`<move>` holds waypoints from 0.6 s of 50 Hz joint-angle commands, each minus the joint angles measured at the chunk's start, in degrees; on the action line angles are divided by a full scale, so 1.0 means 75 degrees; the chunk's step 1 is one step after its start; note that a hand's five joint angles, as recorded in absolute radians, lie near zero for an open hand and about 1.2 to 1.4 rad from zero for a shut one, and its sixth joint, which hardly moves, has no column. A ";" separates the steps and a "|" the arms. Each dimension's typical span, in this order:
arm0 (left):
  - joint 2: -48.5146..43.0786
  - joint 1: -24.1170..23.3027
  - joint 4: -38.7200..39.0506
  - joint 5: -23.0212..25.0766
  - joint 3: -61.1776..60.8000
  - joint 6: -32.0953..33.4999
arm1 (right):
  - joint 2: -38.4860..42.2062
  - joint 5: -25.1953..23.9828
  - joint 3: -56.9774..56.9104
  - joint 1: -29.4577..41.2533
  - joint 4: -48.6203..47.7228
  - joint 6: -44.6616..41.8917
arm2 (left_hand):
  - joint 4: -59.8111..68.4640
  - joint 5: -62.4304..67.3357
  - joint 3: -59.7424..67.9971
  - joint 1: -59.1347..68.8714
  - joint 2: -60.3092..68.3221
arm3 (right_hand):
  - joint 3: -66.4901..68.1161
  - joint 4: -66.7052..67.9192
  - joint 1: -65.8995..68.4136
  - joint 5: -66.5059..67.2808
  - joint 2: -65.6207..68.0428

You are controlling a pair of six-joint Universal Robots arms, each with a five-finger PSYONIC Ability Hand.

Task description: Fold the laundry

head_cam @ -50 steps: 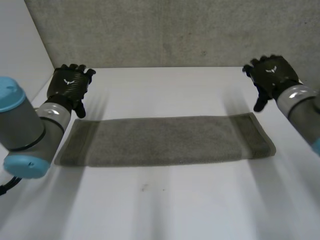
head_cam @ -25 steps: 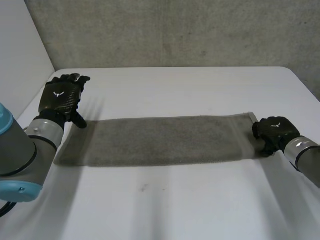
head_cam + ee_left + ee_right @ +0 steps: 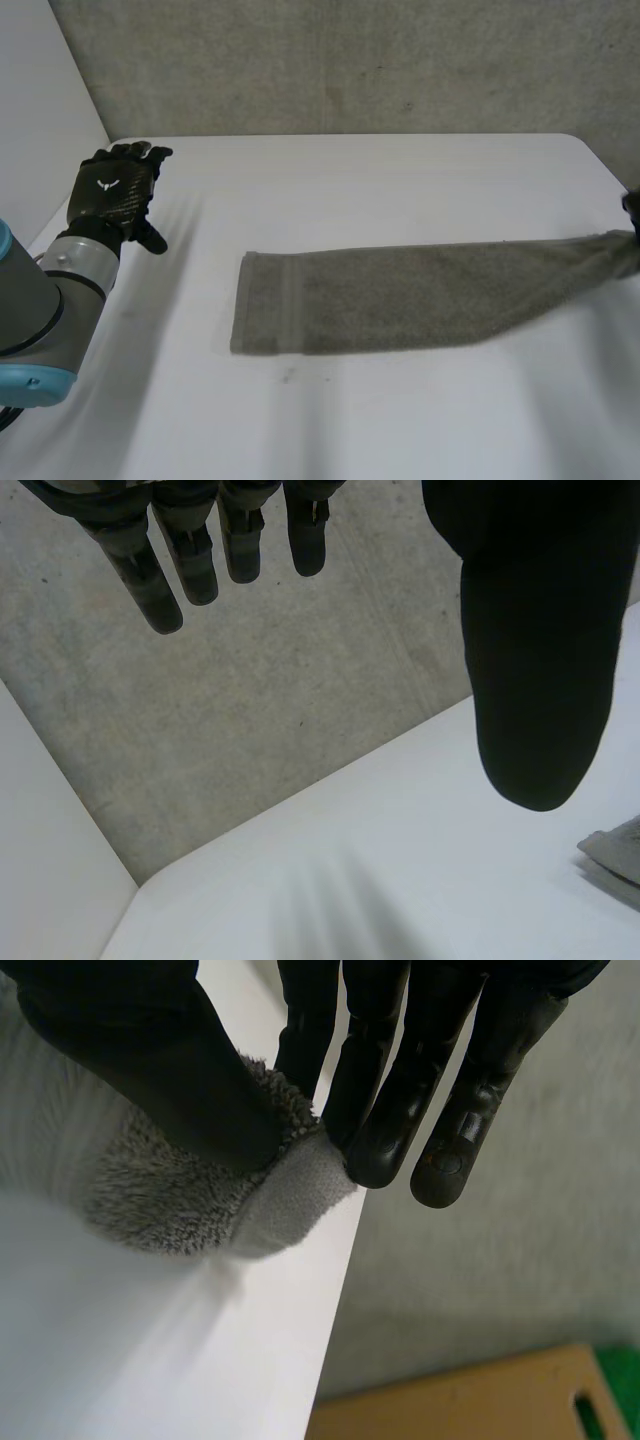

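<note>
White surface [image 3: 400, 180] carries grey towel [image 3: 400, 295] lying long, one end raised at the right edge; right hand [image 3: 140, 1060] pinches that end between thumb and fingers; left hand [image 3: 110, 190] relaxed, empty, well apart. Advice: keep pinch firm, carry end across squarely.

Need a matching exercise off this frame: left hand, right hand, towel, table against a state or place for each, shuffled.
1. left hand
2. right hand
3. towel
4. table

A. grey, stretched out lengthwise
B. open, holding nothing
C. white, bearing the towel
D. pinching the towel's end by the table's edge

Pairs: 1-B, 2-D, 3-A, 4-C
</note>
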 commanded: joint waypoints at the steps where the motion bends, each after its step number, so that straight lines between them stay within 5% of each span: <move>1: 0.0053 0.0010 0.0001 -0.0012 -0.0006 -0.0006 | -0.0729 -0.0705 -0.0282 0.2022 -0.0450 0.0610 | 0.0076 -0.0097 0.0077 0.0059 0.0082 | 0.1649 0.1579 0.3451 0.1897 0.1721; 10: 0.0405 -0.0002 0.0013 -0.0023 -0.0111 -0.0029 | 0.0556 -0.1805 -0.1125 0.5527 -0.1154 0.0564 | 0.0076 -0.0097 0.0077 0.0059 0.0082 | 0.1649 0.1579 0.3451 0.1897 0.1721; 21: 0.0452 -0.0084 0.0024 -0.0012 -0.0216 -0.0029 | 0.2726 -0.2218 -0.1946 0.7007 -0.0898 0.0178 | 0.0076 -0.0097 0.0077 0.0059 0.0082 | 0.1649 0.1579 0.3451 0.1897 0.1721; 22: 0.0452 -0.0084 0.0024 -0.0012 -0.0217 -0.0029 | 0.2797 -0.2183 -0.1958 0.7019 -0.0769 0.0154 | 0.0076 -0.0097 0.0077 0.0059 0.0082 | -0.0364 -0.0434 0.1438 -0.0115 -0.0292; 23: 0.0429 -0.0131 0.0024 -0.0012 -0.0240 -0.0029 | 0.2798 -0.2182 -0.1958 0.7019 -0.0768 0.0154 | 0.0076 -0.0097 0.0077 0.0059 0.0082 | -0.0384 -0.0454 0.1418 -0.0136 -0.0312; 24: 0.0428 -0.0131 0.0024 -0.0012 -0.0240 -0.0029 | 0.2740 -0.2113 -0.1958 0.7019 -0.0652 0.0177 | 0.0076 -0.0097 0.0077 0.0059 0.0082 | -0.3270 -0.3341 -0.1469 -0.3022 -0.3198; 25: 0.0417 -0.0201 0.0024 -0.0012 -0.0333 -0.0018 | 0.2740 -0.2112 -0.1958 0.7019 -0.0651 0.0178 | 0.0076 -0.0097 0.0077 0.0059 0.0082 | -0.3299 -0.3370 -0.1498 -0.3051 -0.3227; 26: 0.0428 -0.0329 0.0024 0.0000 -0.0392 -0.0018 | 0.2577 -0.1961 -0.1947 0.6996 -0.0523 0.0236 | 0.0076 -0.0097 0.0077 0.0059 0.0082 | -0.6475 -0.6545 -0.4673 -0.6227 -0.6403; 30: 0.0381 -0.0658 0.0024 0.0000 -0.0404 -0.0018 | 0.1908 -0.1514 -0.1876 0.6949 -0.0217 0.0728 | 0.0076 -0.0097 0.0077 0.0059 0.0082 | -0.7684 -0.7754 -0.5882 -0.7436 -0.7612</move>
